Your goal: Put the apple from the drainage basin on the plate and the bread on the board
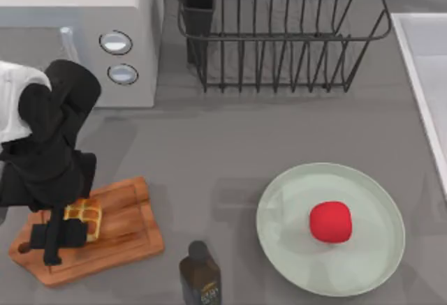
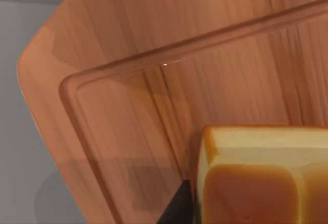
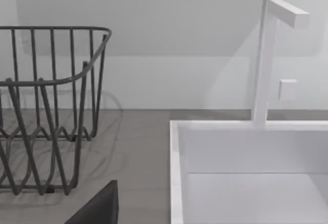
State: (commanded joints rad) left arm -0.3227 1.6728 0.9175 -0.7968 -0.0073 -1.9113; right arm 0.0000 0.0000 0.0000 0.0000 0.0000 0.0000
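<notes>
One grey table (image 1: 230, 137) carried everything, with open counter between the board and the plate and in front of the rack. One white sink (image 3: 246, 172) ran along its right edge, with one faucet (image 3: 266, 60) rising behind it. One wire dish rack (image 1: 279, 33) stood at the back, beside one microwave (image 1: 84, 33) in the back left corner. One plate (image 1: 331, 229) lay at the front right, its rim close to the front edge, with one apple (image 1: 330, 221) resting near its centre. One board (image 1: 119, 232) lay at the front left, and one bread (image 1: 84, 218) sat on it, inside the grooved border. The left gripper (image 1: 59, 239) hung over the board with its fingers astride the bread; whether they pressed it I could not tell. One dark bottle (image 1: 200, 276) stood at the front edge, just beside the board.
</notes>
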